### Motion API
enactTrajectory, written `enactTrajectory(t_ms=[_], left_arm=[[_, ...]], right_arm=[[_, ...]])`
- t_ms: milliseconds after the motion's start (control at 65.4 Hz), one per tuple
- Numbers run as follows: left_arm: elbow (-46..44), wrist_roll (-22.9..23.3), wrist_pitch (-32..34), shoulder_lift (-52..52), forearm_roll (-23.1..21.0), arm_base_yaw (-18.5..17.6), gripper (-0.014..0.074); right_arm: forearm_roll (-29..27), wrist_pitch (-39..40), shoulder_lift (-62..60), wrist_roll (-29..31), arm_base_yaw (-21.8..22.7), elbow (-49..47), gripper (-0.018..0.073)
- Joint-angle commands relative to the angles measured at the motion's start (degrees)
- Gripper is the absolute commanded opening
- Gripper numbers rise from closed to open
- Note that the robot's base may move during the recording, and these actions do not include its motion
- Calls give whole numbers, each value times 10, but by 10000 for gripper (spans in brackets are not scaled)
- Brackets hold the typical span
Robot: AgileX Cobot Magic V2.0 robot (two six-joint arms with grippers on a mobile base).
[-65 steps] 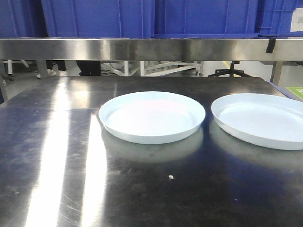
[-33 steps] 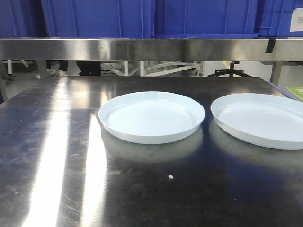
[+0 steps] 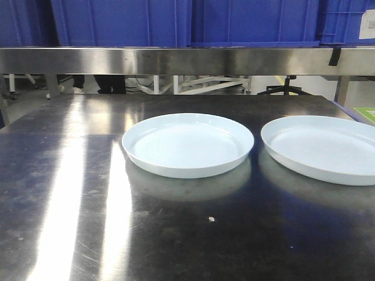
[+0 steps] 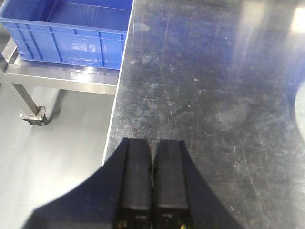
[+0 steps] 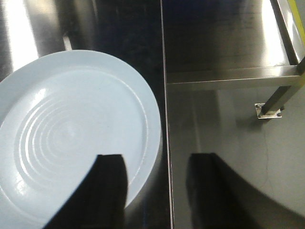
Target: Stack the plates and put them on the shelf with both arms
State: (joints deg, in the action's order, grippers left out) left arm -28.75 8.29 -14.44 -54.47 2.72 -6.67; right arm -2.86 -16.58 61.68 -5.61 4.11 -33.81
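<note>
Two pale bluish-white plates lie side by side on the dark steel table (image 3: 70,193): one plate (image 3: 188,144) in the middle, the other plate (image 3: 322,147) at the right, cut by the frame edge. Neither arm shows in the front view. In the left wrist view my left gripper (image 4: 152,145) is shut with nothing in it, above the table's left edge; a sliver of plate (image 4: 301,102) shows at the far right. In the right wrist view my right gripper (image 5: 158,160) is open above the right rim of a plate (image 5: 66,129), one finger over the plate, the other past the table edge.
A steel shelf rail (image 3: 187,60) runs across the back above the table, with blue crates (image 3: 123,22) on it. Another blue crate (image 4: 66,31) sits on a low steel cart left of the table. The table's right edge (image 5: 166,119) drops to the floor and a frame leg (image 5: 274,102).
</note>
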Motion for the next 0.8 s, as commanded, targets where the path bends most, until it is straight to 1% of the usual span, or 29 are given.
enactTrajectory(t_ms=[0, 15, 61, 122, 245, 291, 321, 352, 367, 413, 474, 520, 780], left_arm=[[-15, 5, 45, 7, 1, 1, 92], [-15, 5, 45, 7, 1, 1, 92], [-15, 5, 45, 7, 1, 1, 92], [-15, 5, 45, 7, 1, 1, 92], [-15, 5, 45, 7, 1, 1, 92], [-15, 5, 45, 7, 1, 1, 92], [-15, 5, 45, 7, 1, 1, 92], [-15, 5, 45, 7, 1, 1, 92], [-15, 5, 45, 7, 1, 1, 92], [-15, 5, 45, 7, 1, 1, 92], [-15, 5, 45, 7, 1, 1, 92], [-15, 5, 45, 7, 1, 1, 92], [-15, 5, 45, 7, 1, 1, 92]], right_arm=[[2, 23, -7, 0, 0, -21, 162], [2, 20, -7, 0, 0, -21, 108], [2, 17, -7, 0, 0, -21, 33], [2, 17, -7, 0, 0, -21, 79], [2, 16, -7, 0, 0, -21, 98], [2, 15, -7, 0, 0, -21, 138], [2, 13, -7, 0, -1, -21, 181], [2, 11, -7, 0, -1, -21, 237], [2, 10, -7, 0, -1, -21, 285], [2, 6, -7, 0, -1, -21, 384], [2, 4, -7, 0, -1, -21, 488], [2, 2, -7, 0, -1, -21, 508], [1, 1, -6, 0, -1, -21, 505]])
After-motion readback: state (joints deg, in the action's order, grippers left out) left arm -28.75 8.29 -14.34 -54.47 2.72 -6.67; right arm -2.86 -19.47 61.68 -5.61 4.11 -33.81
